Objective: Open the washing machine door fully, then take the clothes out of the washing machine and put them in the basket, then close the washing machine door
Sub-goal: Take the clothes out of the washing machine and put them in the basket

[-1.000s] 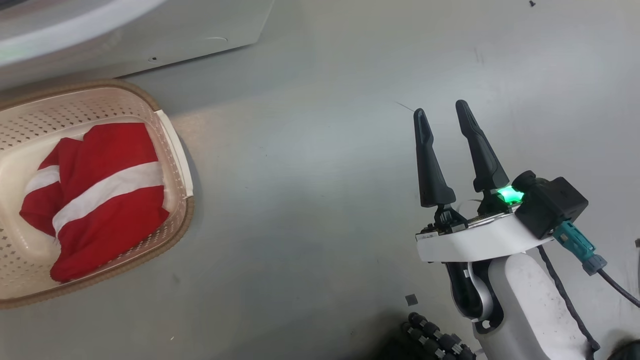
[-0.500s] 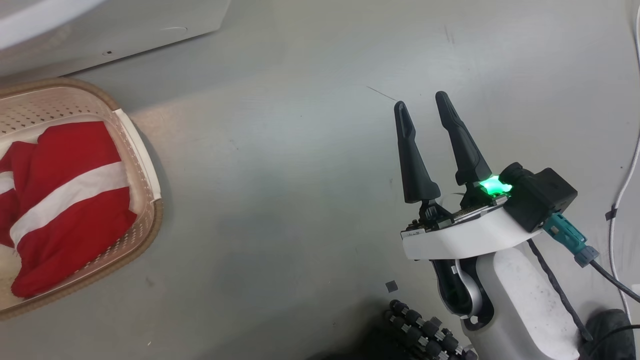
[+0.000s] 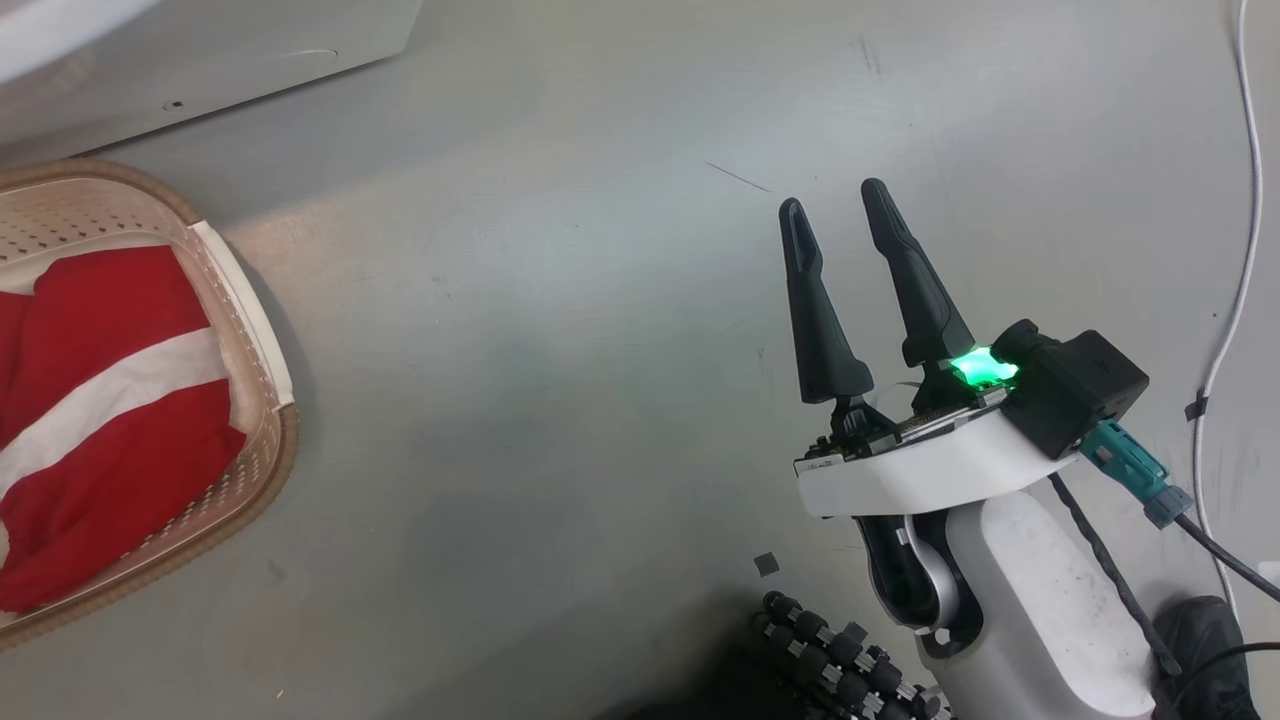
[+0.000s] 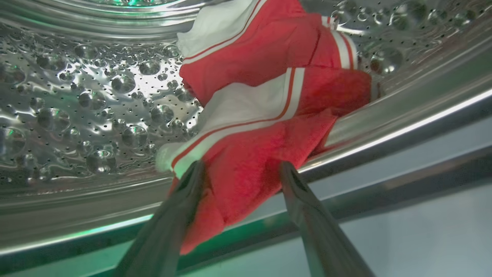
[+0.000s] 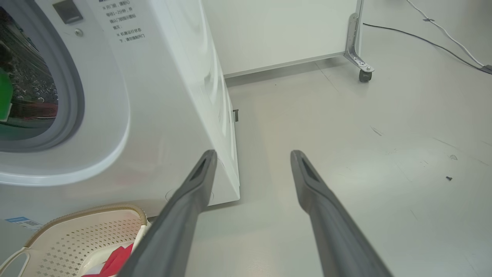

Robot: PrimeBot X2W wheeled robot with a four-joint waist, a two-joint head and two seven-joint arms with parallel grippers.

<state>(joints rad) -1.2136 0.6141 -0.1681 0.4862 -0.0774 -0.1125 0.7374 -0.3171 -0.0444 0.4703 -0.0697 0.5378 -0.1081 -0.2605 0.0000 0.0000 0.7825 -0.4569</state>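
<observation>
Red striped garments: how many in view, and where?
2. One garment lies in the basket. The second garment drapes over the drum lip, between the open left pincer's fingers. Deeper in the drum may hide more.

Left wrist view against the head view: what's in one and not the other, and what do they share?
Left wrist view: the steel drum and the open left gripper straddling a red striped garment draped over the drum's lip. Head view: the basket with a second striped garment inside, and the open right gripper above the floor. Shared: the washing machine and red, white-striped fabric.
</observation>
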